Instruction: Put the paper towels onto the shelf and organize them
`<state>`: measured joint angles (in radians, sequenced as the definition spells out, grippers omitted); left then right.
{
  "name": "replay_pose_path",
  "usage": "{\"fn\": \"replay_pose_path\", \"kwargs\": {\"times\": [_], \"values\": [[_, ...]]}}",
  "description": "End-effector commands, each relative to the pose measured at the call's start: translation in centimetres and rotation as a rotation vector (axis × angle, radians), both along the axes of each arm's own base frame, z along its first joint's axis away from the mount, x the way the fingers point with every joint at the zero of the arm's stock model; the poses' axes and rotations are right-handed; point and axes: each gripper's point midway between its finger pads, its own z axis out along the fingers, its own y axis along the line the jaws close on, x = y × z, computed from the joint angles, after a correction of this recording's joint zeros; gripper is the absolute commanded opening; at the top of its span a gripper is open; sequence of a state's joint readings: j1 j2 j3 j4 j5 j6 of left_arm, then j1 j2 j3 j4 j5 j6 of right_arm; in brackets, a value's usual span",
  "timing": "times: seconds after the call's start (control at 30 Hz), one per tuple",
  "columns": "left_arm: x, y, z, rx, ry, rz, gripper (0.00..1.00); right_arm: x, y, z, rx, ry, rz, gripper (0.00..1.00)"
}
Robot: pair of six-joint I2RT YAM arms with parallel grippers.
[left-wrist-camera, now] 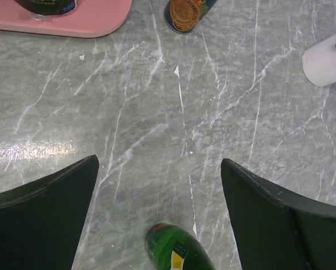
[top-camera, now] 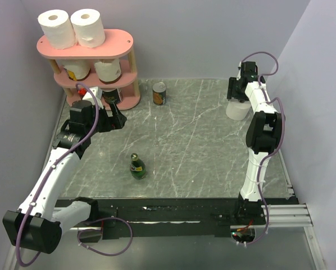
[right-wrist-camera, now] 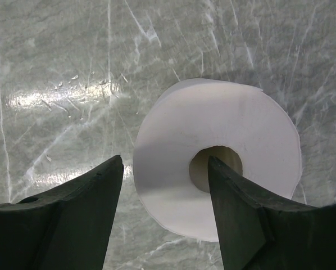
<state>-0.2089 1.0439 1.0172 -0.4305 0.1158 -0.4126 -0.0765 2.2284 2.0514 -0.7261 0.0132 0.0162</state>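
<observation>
The pink shelf (top-camera: 120, 40) stands at the far left. Two white rolls (top-camera: 57, 28) (top-camera: 88, 26) stand on its top board. Two cream tubs (top-camera: 78, 70) (top-camera: 108, 70) sit on the middle board, and a dark labelled tub on the bottom board. One white roll (top-camera: 237, 109) stands upright at the far right, also seen in the right wrist view (right-wrist-camera: 213, 163). My right gripper (top-camera: 236, 95) (right-wrist-camera: 165, 163) is open just above it, one finger over its core and one outside its left wall. My left gripper (top-camera: 119, 119) (left-wrist-camera: 159, 163) is open and empty in front of the shelf's bottom board (left-wrist-camera: 95, 19).
A green glass bottle (top-camera: 137, 167) (left-wrist-camera: 176, 250) stands mid-table, at the bottom edge of my left gripper's view. A small tin can (top-camera: 159, 93) (left-wrist-camera: 185, 12) stands right of the shelf. Walls close in at the back and both sides.
</observation>
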Motion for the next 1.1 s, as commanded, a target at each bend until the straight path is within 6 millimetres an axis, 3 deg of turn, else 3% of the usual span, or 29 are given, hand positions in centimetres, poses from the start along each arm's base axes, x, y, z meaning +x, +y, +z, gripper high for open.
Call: {"fn": "replay_pose_path", "kwargs": {"times": [0.0, 0.47, 0.73, 0.87, 0.9, 0.97, 1.07], "values": [[0.2, 0.2, 1.6, -0.015, -0.061, 0.008, 0.96, 0.5, -0.1, 1.3, -0.020, -0.039, 0.000, 0.68], [0.1, 0.5, 1.9, -0.006, -0.077, 0.023, 0.96, 0.6, -0.1, 1.1, -0.036, -0.041, -0.005, 0.59], [0.1, 0.9, 2.1, 0.004, -0.086, 0.039, 0.97, 0.7, 1.3, 2.0, -0.036, -0.063, 0.022, 0.50], [0.1, 1.2, 2.0, 0.010, -0.084, 0.058, 0.97, 0.4, 3.4, 3.6, -0.030, -0.102, 0.059, 0.46], [0.1, 1.3, 2.0, 0.012, -0.081, 0.060, 0.97, 0.0, 5.4, 4.0, -0.027, -0.109, 0.096, 0.46], [0.1, 1.4, 2.0, 0.015, -0.082, 0.067, 0.97, -0.6, 7.1, 4.4, -0.034, -0.114, 0.123, 0.45], [0.2, 1.6, 1.8, 0.022, -0.079, 0.079, 0.97, -2.2, 11.3, 4.9, -0.044, -0.127, 0.187, 0.44]]}}
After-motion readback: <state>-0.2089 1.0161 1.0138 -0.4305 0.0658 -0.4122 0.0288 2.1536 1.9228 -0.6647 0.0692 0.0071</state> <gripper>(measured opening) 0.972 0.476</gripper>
